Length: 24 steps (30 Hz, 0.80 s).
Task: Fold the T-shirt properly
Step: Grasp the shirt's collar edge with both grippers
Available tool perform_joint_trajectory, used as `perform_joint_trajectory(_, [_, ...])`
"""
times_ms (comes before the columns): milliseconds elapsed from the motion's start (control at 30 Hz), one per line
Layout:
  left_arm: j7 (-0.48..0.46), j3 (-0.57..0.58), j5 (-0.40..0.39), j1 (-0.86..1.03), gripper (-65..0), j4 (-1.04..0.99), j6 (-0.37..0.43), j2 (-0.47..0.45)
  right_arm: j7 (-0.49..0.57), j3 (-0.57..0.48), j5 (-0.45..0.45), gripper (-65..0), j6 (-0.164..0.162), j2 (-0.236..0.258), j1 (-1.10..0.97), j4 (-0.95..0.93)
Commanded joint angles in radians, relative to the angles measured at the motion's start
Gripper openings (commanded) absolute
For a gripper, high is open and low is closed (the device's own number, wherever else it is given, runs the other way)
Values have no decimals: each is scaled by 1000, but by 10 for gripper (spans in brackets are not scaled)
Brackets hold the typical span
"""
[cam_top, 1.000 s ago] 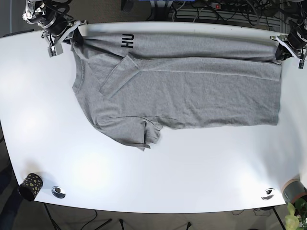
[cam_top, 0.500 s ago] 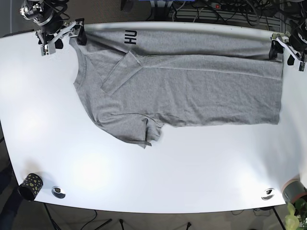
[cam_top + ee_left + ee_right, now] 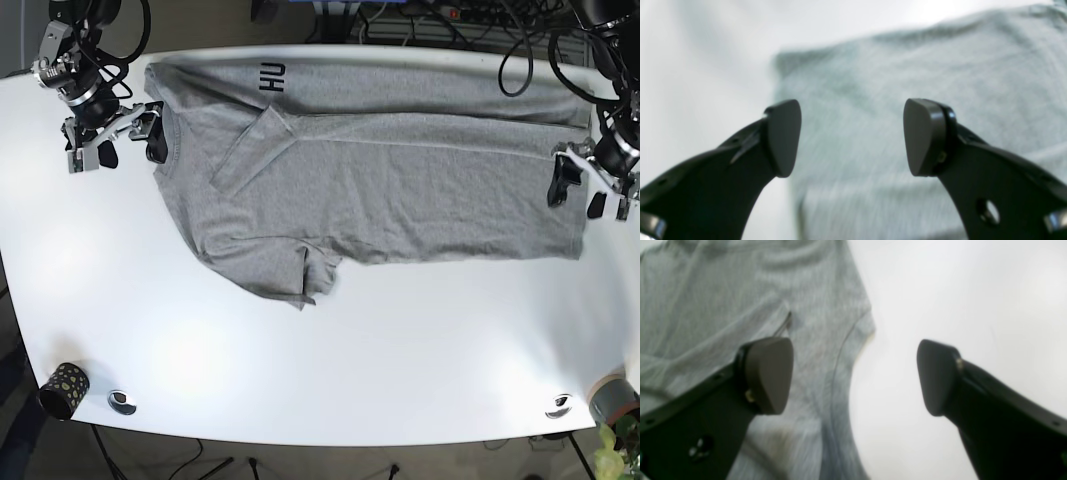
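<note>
Two grippers, both with jaws spread and nothing between them. Grey T-shirt (image 3: pixel 380 170) lies flat on the white table (image 3: pixel 400 360), spread across the far half of it, collar toward the base view's left, hem toward its right. Far edge of the shirt is folded over toward the middle; black lettering (image 3: pixel 268 78) shows on that folded strip near the collar end. One sleeve (image 3: pixel 250 150) lies folded in on top of the body; the other sleeve (image 3: pixel 295 280) sticks out at the shirt's near edge, rumpled.

Right gripper (image 3: pixel 112 147) sits at the collar end of the shirt, its inner finger (image 3: pixel 155 140) at the cloth's edge, the outer one over bare table. Right wrist view: gripper (image 3: pixel 853 376) wide apart, left pad (image 3: pixel 768 373) over the shirt (image 3: pixel 740 306), right pad (image 3: pixel 937 376) over white table (image 3: pixel 957 290); curved collar seam (image 3: pixel 840 366) runs between them. Whether the pads touch cloth cannot be told.

Left gripper (image 3: pixel 585 192) is at the hem end of the shirt, about midway along that end, straddling the hem edge. Left wrist view: gripper (image 3: pixel 851 136) apart, grey fabric (image 3: pixel 907 66) blurred behind both pads, a shirt corner (image 3: pixel 780 60) beyond the left pad (image 3: pixel 783 136), table (image 3: pixel 706 50) off to that side.

Off the shirt, along the table's near edge: a dark patterned cup (image 3: pixel 62 389) at the left corner, a small round metal fitting (image 3: pixel 122 401) beside it, another fitting (image 3: pixel 558 405) near the right corner.
</note>
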Motion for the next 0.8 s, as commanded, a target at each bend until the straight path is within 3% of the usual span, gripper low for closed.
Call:
perform_joint_trajectory(0, [-22, 10, 37, -59, -211, -25, -1, -21, -6, -11, 17, -95, 7, 27, 57, -31])
perform_joint_trajectory(133, [-24, 48, 159, -195, -211, -128, -1, 22, -32, -70, 17, -95, 5, 70, 169, -107])
perform_joint_trajectory(367, [-27, 14, 339, -349, -211, -232, -1, 117, -32, -178, 17, -95, 3, 122, 361, -281])
perform_joint_trajectory(567, [-27, 22, 380, -382, -211, -260, -1, 131, -21, -264, 15, -97, 7, 153, 507, -465])
perform_joint_trajectory(667, [-27, 45, 380, -392, -211, -282, 5, 131, 23, -325, -34, -97, 11, 156, 579, -563])
perform_joint_trajectory(767, [-27, 57, 379, -395, -207, -286, 83, 128, 64, -373, -102, -97, 13, 150, 631, -617])
